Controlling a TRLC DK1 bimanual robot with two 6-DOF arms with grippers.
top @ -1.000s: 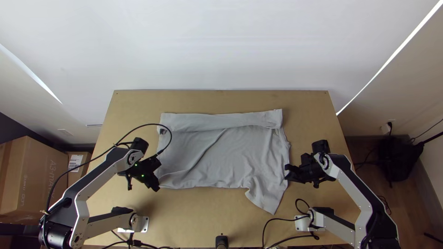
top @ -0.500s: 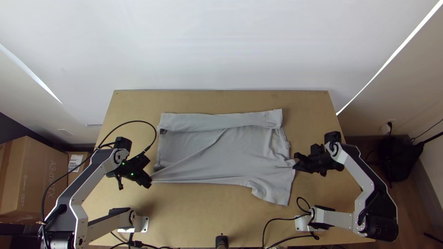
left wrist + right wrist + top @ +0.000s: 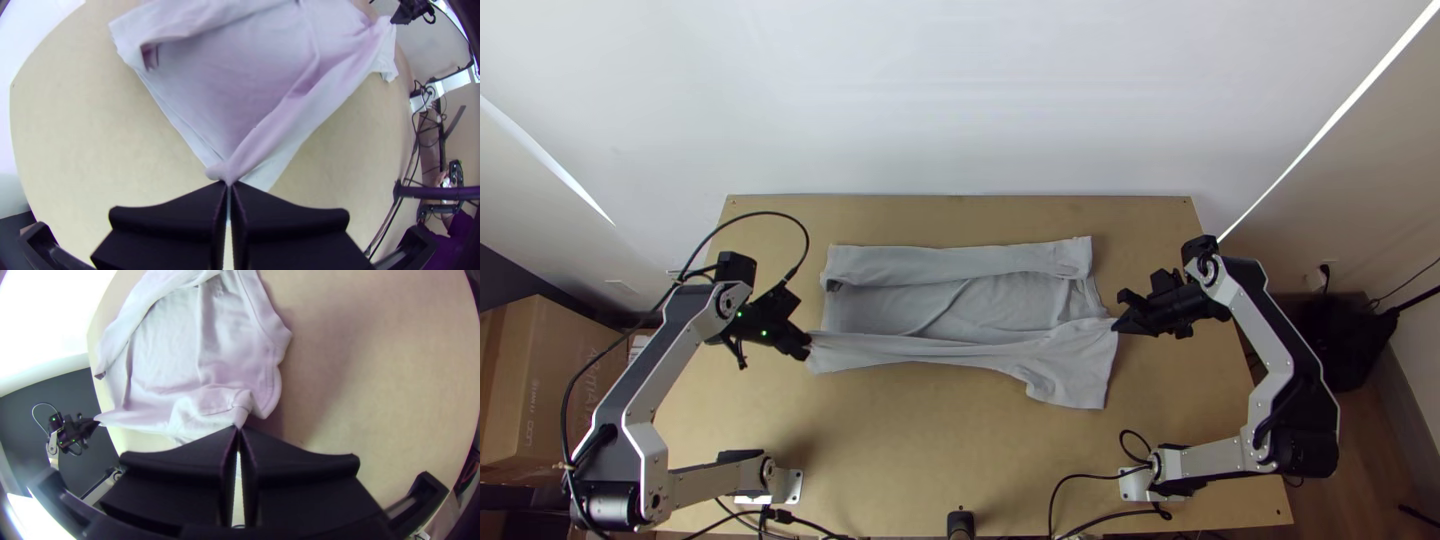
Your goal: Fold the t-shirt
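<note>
Left of centre in the top view, my left gripper (image 3: 807, 346) clamps the t-shirt (image 3: 1070, 360), and right of centre, my right gripper (image 3: 1117, 325) pinches it too! Between them it's drawn into a long taut ridge, its upper strip folded over, mid-frame on the wooden table (image 3: 900, 450).

I log pale lettering (image 3: 590, 388) in two places on the cardboard box (image 3: 558, 335) at my left, both runs slanted and too small for me to transcribe with confidence
</note>
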